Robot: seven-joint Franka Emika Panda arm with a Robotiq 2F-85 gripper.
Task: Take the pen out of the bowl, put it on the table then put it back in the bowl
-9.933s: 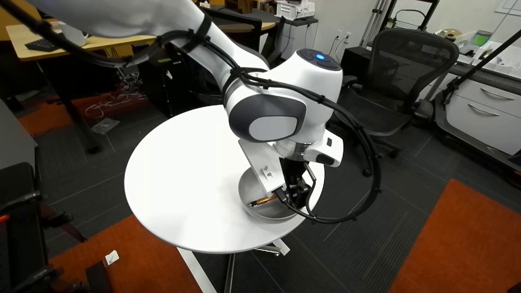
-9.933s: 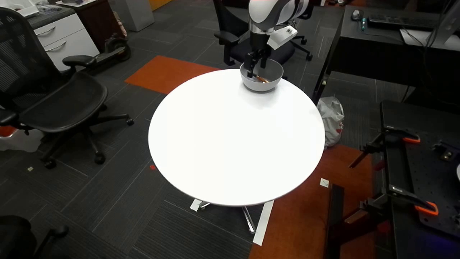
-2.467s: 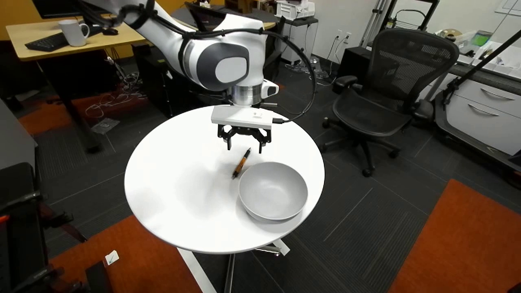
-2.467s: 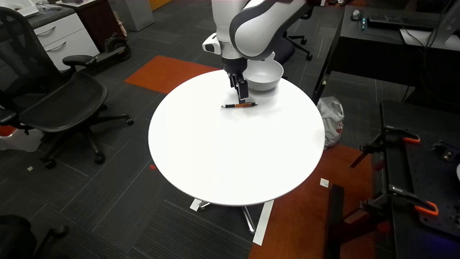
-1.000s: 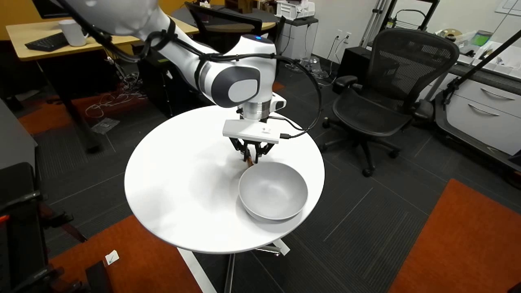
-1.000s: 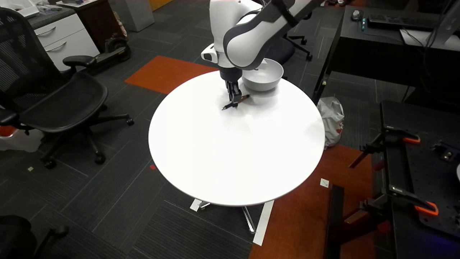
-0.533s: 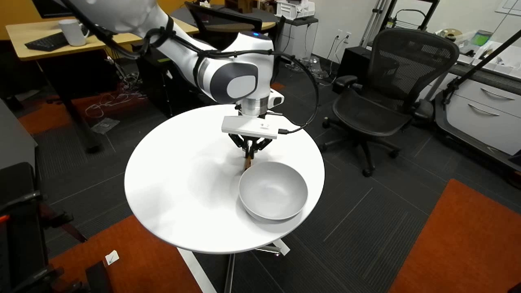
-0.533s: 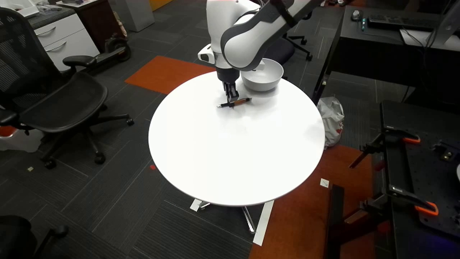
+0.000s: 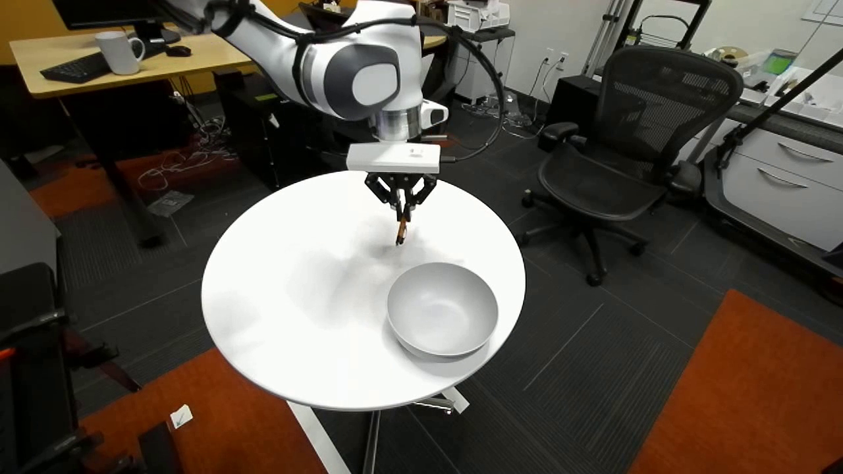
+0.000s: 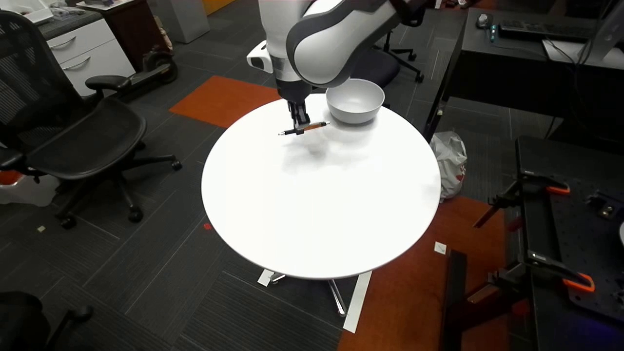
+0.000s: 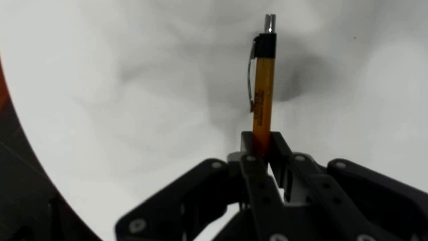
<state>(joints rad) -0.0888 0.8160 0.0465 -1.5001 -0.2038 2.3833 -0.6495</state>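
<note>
The orange pen [image 9: 401, 232] with black ends is off the table [image 9: 283, 296], hanging a little above it. My gripper [image 9: 404, 216] is shut on the pen near its middle. In the wrist view the pen [image 11: 264, 87] points away from the fingertips, clip and silver button outward, and the gripper [image 11: 261, 142] pinches the orange barrel. An exterior view shows the pen [image 10: 314, 126] nearly level, both ends jutting past the gripper [image 10: 299, 127]. The grey-white bowl [image 9: 442, 313] stands upright near the table's edge, apart from the gripper. Nothing lies in the bowl [image 10: 355, 100].
Beyond the round table's edge [image 11: 43, 167] the floor drops away. A black mesh chair [image 9: 632, 138] and a wooden desk [image 9: 217, 60] with a white mug [image 9: 120, 52] stand around it. A black bench [image 10: 546, 312] with orange-tipped clamps stands at one side.
About ten seconds ago the pen lay in the bowl; later it lay on the table under open jaws. Since then the gripper has shut on it and risen with it, away from the bowl.
</note>
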